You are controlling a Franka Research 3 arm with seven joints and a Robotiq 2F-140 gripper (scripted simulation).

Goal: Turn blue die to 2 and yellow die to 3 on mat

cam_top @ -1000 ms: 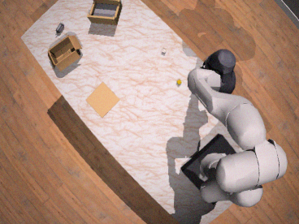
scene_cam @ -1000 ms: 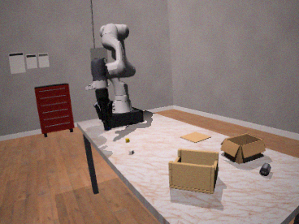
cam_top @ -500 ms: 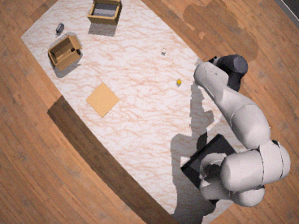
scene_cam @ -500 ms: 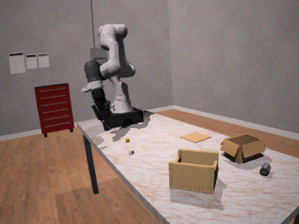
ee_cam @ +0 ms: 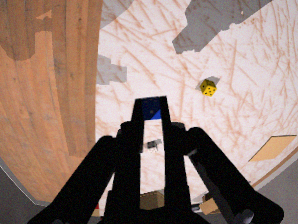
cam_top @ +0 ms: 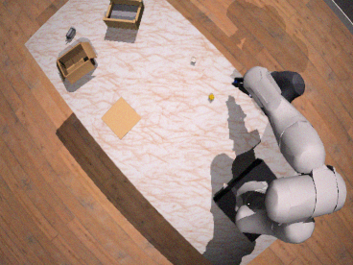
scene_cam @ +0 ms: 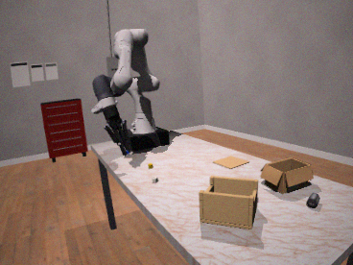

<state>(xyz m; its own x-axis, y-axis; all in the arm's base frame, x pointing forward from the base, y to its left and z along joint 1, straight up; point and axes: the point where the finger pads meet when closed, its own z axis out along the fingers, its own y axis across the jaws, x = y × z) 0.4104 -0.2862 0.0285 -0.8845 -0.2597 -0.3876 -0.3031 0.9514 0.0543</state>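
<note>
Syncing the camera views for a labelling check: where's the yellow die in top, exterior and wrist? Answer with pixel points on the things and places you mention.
Top: yellow die (cam_top: 211,97) right of centre, a bit above mid-height.
Exterior: yellow die (scene_cam: 151,166) left of centre, below mid-height, just above the white die (scene_cam: 154,180).
Wrist: yellow die (ee_cam: 208,88) right of centre, upper half, up and right of the fingertips.
Shared landmark: the tan mat (cam_top: 121,118) (scene_cam: 231,162) (ee_cam: 274,147), cut off at the right edge in wrist.

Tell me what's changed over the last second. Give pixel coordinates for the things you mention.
The claw (cam_top: 235,82) (scene_cam: 127,153) (ee_cam: 152,108) now leans more, its upper end swung left and down in the exterior view. It grips the blue die (cam_top: 235,82) (scene_cam: 128,153) (ee_cam: 151,108); whether it did before, I can't tell. Yellow die (cam_top: 211,97) (scene_cam: 151,166) (ee_cam: 208,88), white die (cam_top: 193,60) (scene_cam: 154,180) and mat (cam_top: 121,118) (scene_cam: 231,162) (ee_cam: 274,148) stayed.
</note>
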